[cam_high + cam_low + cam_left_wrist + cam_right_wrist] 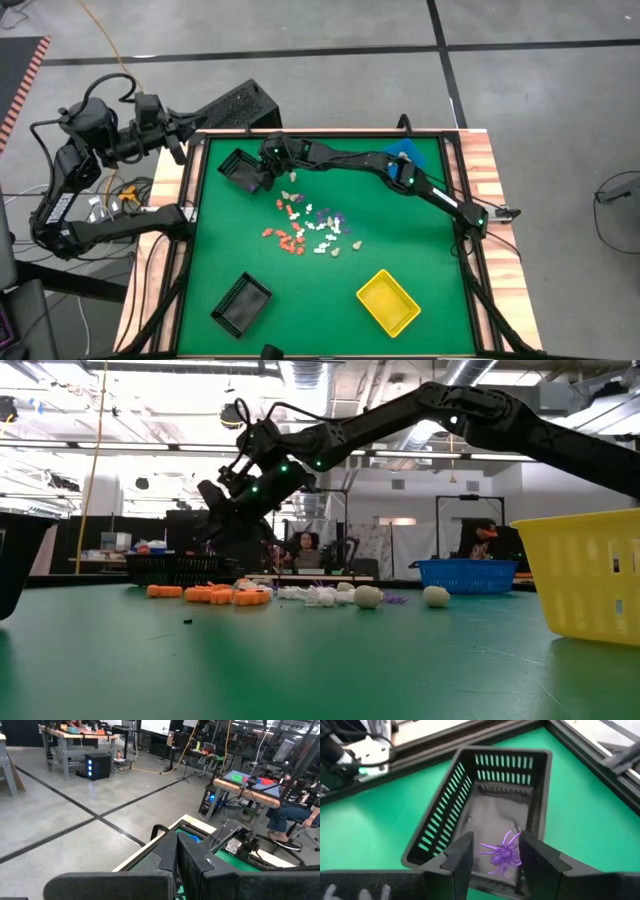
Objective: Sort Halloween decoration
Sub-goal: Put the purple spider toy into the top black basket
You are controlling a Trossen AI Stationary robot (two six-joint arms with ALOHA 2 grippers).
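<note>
From above, the right gripper [268,166] reaches over the far black bin [240,168], while the Halloween decoration [310,224] lies scattered mid-table and the left gripper [176,146], clenched empty, waits off the table's far left corner. At table level the pieces form a low row of orange, white and beige. From the right wrist, the fingers [459,854] stand released around a purple spider [502,852] inside the bin, its body slantwise across the bin; a leg could snag a finger and lift out.
</note>
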